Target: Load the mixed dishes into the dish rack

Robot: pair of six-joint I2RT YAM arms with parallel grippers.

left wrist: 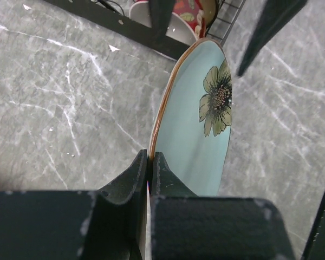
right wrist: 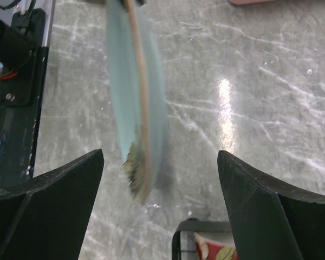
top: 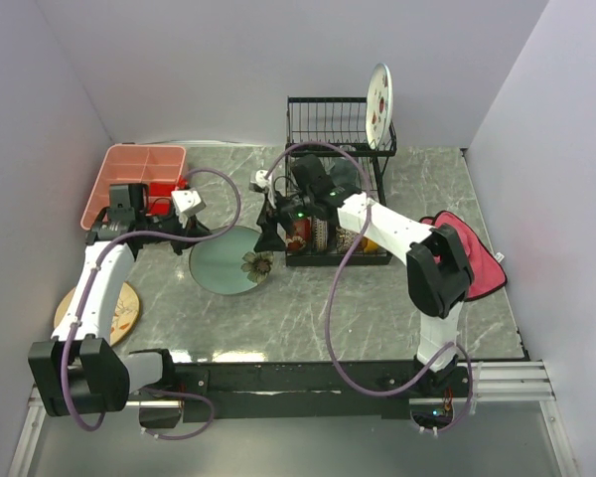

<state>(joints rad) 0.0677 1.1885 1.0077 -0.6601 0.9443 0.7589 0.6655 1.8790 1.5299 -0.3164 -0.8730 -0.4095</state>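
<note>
At the near left edge of the bench, a tan plate (top: 119, 313) is lying flat, partly hidden under the left arm.

Toward the middle of the bench, the mint plate (top: 223, 263) is hanging in the air just left of the rack (top: 338, 253). The left fingers (left wrist: 135, 173) are pressing together on its brown rim at the left side, clamping it. The flower print is facing up, close to the plate's right edge. From the wrist cameras I can tell that the plate is hanging above the bench.

The right fingers (right wrist: 70, 179) are standing wide apart, one on each side of the plate's right rim and touching neither face. The right arm is reaching across the front of the rack to get there.

At the right edge of the bench, a red cloth (top: 472, 263) is lying crumpled behind the right arm's elbow.

The rack is standing at the far middle of the bench, and a white bowl (left wrist: 176, 30) is showing in its lower tier. At the far left corner a pink tray (top: 134, 179) is lying, with the left arm's wrist passing over its near side. On the rack's upper right corner a white plate (top: 379, 104) with red spots is standing on edge.
</note>
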